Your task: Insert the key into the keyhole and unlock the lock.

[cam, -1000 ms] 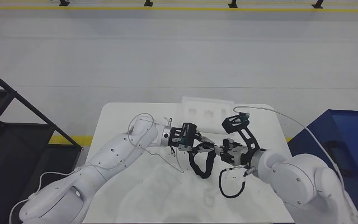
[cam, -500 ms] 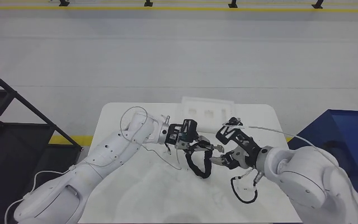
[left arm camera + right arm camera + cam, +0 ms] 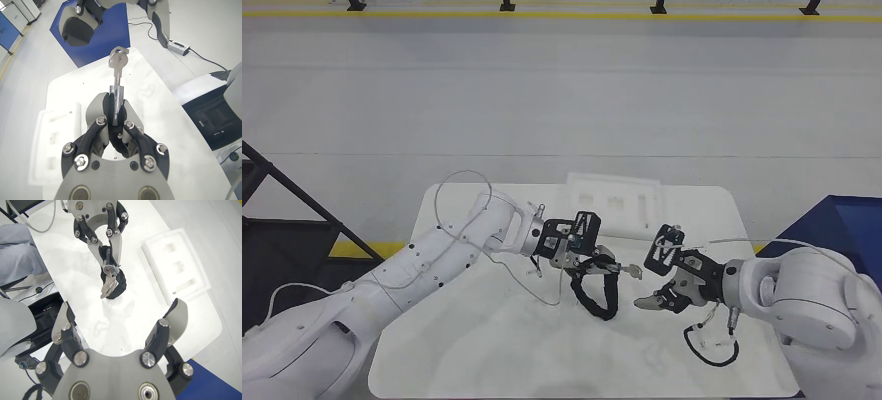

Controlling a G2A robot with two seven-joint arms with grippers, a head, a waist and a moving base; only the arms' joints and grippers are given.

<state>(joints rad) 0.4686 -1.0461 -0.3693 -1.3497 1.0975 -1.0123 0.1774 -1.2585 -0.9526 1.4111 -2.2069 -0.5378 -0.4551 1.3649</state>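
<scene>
My left gripper (image 3: 589, 264) (image 3: 115, 100) is shut on the lock's chrome cylinder (image 3: 116, 94) (image 3: 109, 268), held above the table's middle. The lock's black cable loop (image 3: 592, 296) (image 3: 119, 285) hangs below it. The silver key (image 3: 118, 60) (image 3: 107, 286) (image 3: 626, 269) sticks out of the keyhole, its head pointing toward my right gripper. My right gripper (image 3: 655, 297) (image 3: 121, 308) stands open a short way beyond the key head, touching nothing. In the left wrist view its two pads (image 3: 77, 31) flank the space past the key.
A white foam tray (image 3: 612, 196) (image 3: 151, 256) (image 3: 43, 132) with several recesses lies at the far edge of the white table (image 3: 482, 340). A blue bin (image 3: 842, 235) stands off the table's right side, a black frame (image 3: 282, 200) off its left.
My right gripper has let go of the key and drawn back to the right and toward the near edge. The left gripper keeps hold of the lock, shifted slightly.
</scene>
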